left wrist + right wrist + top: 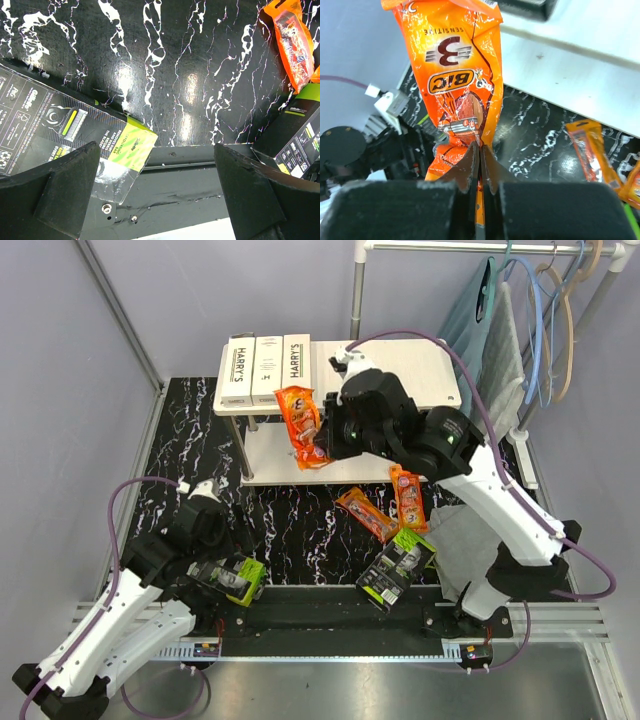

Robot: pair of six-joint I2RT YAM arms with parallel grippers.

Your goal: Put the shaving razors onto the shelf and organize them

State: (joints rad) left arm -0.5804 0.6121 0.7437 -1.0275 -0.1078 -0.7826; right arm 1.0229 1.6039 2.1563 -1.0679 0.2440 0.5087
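Note:
My right gripper [322, 440] is shut on a glossy orange BIC razor pack [302, 424], holding it in the air at the front edge of the shelf [420, 365]; in the right wrist view the pack [457, 75] hangs from the closed fingers [470, 165]. Three white HARRY'S boxes [266, 368] lie side by side on the shelf's top board at the left. Two more orange packs [366, 513] [410, 498] lie on the black floor. My left gripper [205, 562] is open, its fingers [65, 190] over a black-and-green blister pack [232, 578]. A second blister pack [397, 568] lies at the front right.
The shelf's lower board [290, 465] shows below the top one. A clothes rail [480, 248] with hangers and grey cloth [500, 350] stands at the back right. Grey walls close the left and back. A metal rail [330, 635] runs along the near edge.

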